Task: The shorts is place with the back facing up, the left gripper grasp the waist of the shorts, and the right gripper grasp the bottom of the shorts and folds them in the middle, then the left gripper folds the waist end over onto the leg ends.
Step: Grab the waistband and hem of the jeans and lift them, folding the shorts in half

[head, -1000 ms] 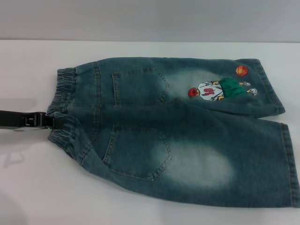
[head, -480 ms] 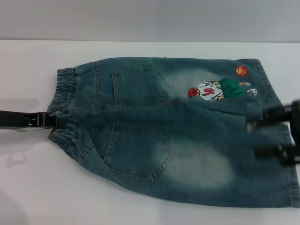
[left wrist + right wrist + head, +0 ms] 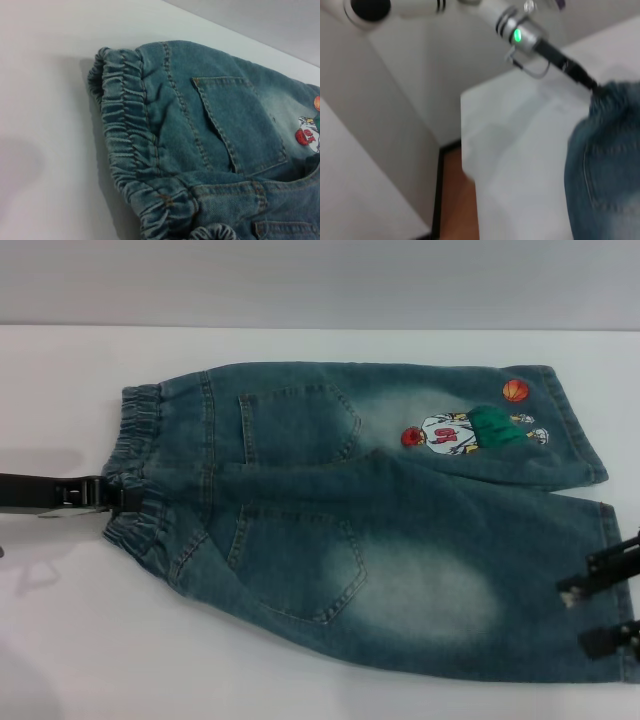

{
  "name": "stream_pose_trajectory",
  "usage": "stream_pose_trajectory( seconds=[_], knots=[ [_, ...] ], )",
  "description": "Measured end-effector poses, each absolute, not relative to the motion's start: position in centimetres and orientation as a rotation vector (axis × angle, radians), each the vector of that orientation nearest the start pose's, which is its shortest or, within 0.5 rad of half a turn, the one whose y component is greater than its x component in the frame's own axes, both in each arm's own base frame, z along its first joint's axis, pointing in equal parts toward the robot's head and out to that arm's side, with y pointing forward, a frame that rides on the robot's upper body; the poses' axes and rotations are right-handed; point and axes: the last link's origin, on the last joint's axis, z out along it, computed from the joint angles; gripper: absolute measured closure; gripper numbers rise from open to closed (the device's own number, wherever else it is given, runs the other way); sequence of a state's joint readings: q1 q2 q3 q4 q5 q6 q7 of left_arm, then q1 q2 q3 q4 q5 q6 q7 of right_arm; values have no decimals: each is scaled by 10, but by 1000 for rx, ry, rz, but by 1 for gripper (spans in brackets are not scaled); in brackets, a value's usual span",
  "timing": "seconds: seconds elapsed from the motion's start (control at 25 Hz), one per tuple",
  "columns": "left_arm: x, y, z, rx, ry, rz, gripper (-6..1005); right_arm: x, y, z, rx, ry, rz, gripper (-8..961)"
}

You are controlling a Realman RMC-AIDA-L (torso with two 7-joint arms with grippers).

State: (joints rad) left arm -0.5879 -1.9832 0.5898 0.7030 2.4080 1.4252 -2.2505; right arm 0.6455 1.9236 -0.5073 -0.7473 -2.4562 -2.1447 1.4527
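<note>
White tabletop carries everything, with a pale grey wall behind it; the right wrist view also shows a strip of brown floor beside the table's edge.

Spread flat on that table lie the shorts, back side up, two patch pockets showing. Measured from the shorts, the waist forms their narrow end toward the robot's left, and the leg hems form the wide end toward its right. On the far leg sits the embroidered basketball player, with the orange ball just beyond it toward the hem.

At the waist end, the left gripper reaches in slanting down toward the table, its black fingers meeting the gathered band about midway across it. The cloth puckers and bunches around the tips, so the jaws appear clamped on the waist. The right wrist view shows the same arm from afar, its green light lit, the black finger ending at the denim edge.

At the hem of the nearer leg, the right gripper comes in from the right edge. Its two black fingers stand clearly apart, one above the other in the head view, over the denim near the hem and holding nothing.
</note>
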Motion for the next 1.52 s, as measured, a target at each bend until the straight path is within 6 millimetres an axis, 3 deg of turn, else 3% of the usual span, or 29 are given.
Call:
stream_pose_trajectory(
  seconds=[0.56,0.84,1.52],
  knots=[
    [-319,355,40,-2218,-1680,-290,959,267,302,87,-3312,631,-48,391],
    [-320,356,39,-2213,-1678,-284,959,266,301,87,-3359,621,-154,392],
    [-323,353,38,-2205,-1695,-285,959,295,291,91,-3295,785,-473,392]
  ],
)
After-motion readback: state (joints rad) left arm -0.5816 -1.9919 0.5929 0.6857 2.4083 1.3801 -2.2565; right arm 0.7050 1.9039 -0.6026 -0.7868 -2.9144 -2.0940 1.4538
